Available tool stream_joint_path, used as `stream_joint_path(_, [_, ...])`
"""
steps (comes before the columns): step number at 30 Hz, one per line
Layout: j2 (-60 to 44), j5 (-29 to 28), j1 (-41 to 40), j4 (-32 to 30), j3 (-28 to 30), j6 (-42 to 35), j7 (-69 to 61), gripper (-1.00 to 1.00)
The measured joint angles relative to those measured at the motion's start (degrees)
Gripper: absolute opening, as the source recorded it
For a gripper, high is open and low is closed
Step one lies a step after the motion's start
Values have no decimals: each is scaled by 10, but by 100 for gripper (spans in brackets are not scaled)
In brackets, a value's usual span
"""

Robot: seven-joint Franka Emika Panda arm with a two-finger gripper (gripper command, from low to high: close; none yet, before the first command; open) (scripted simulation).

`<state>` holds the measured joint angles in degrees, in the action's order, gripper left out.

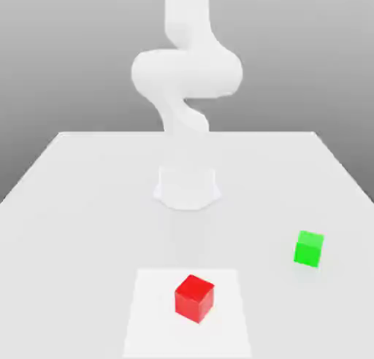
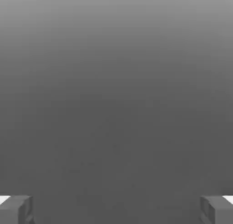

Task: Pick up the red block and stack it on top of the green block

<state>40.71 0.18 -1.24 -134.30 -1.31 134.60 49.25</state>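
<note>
pincer: (image 2: pixel 116 209) spread wide, nothing between the fingers (image 2: pixel 16 209); both tips sit at opposite edges of the hand view, with only blank grey beyond them
arm: (image 1: pixel 186 73) white Panda, rises from its base (image 1: pixel 187 187) at the middle of the table (image 1: pixel 73 190); upper links fold overhead in the exterior view
red block: (image 1: pixel 194 298) on the table, near the front edge in the exterior view, in front of the base and nearly in line with it, on a slightly lighter square patch (image 1: pixel 153 314)
red block pose: flat on one face, turned so a corner points at the camera; it's a cube, so no long axis, but the side faces sit diagonal to the table edges
green block: (image 1: pixel 309 248) on the table, towards the exterior view's right of the red block and a bit farther back; well apart, not touching
key relation: my read is the red block lies below and forward of the hand, so the pincer needs to swing out over it and come down
wrist: probably needs a turn so the fingers meet two opposite flat faces, not corners
step: approach not yet begun, red block untouched
risk: corner contact would twist the cube; the fingers look wide enough to clear it
</note>
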Motion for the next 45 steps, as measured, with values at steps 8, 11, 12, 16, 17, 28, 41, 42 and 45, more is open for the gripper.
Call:
stream_joint_path(8, [-170, -1, -35, -83, -41, 94, 119, 0])
stream_joint_path(11, [-233, -5, -45, -113, -54, 128, 164, 0])
stream_joint_path(12, [-254, -6, -47, -123, -57, 139, 179, 0])
stream_joint_path(16, [-337, -12, -54, -164, -66, 185, 241, 0])
stream_joint_path(17, [-358, -14, -55, -174, -68, 196, 256, 0])
stream_joint_path(28, [-560, -61, -27, -194, -31, 343, 346, -100])
stream_joint_path(41, [-438, -6, -17, -215, -66, 244, 301, -100])
stream_joint_path(42, [-425, 5, -1, -219, -77, 237, 287, -100])
stream_joint_path(45, [-393, 35, 68, -233, -104, 221, 245, -100])
